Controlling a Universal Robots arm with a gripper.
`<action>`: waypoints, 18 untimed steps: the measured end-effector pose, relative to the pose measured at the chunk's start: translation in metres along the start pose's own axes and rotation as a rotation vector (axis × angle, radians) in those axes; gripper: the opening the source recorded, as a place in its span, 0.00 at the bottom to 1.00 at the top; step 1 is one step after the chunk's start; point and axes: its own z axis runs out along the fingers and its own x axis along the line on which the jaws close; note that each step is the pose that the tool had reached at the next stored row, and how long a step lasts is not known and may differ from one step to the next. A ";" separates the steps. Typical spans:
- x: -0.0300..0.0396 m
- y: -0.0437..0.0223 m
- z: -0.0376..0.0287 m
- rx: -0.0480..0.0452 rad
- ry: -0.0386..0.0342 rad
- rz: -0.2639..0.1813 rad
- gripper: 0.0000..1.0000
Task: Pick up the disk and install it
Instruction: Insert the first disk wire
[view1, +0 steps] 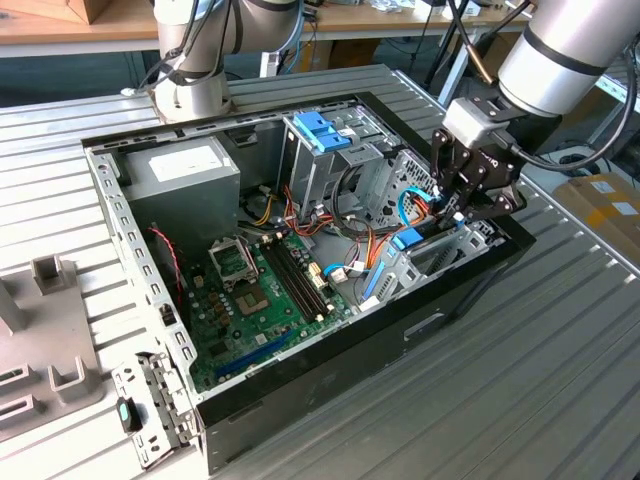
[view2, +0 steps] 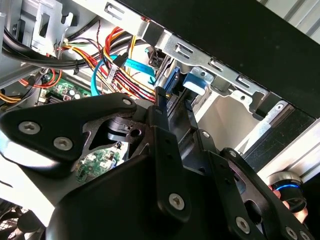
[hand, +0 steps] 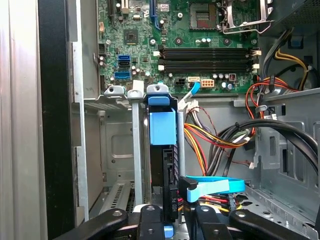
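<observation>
The disk (hand: 163, 128) stands on edge in the drive bay at the open computer case's side toward the exterior view's right. Its blue carrier frame (view1: 408, 239) shows there among the cables, and as a blue tab (view2: 193, 82) in the second wrist view. My gripper (view1: 456, 214) reaches down into that bay from above. In the first wrist view its black fingers (hand: 151, 220) sit on either side of the disk's dark edge, open around it. A blue flat cable (hand: 215, 186) crosses just beside the disk.
The case (view1: 470, 285) lies open on a ribbed metal table. Inside are the green motherboard (view1: 262, 292), a grey power supply box (view1: 182, 172), a metal cage with a blue handle (view1: 318, 130) and bundles of coloured cables (view1: 350, 245). Another arm's base (view1: 190, 90) stands behind.
</observation>
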 end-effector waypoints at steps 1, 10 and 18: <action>0.0000 0.0000 0.0000 0.0000 0.0000 0.000 0.31; -0.0005 0.0002 -0.0103 0.0000 -0.0001 0.000 0.31; -0.0010 0.0004 -0.0212 0.0000 -0.0001 0.000 0.31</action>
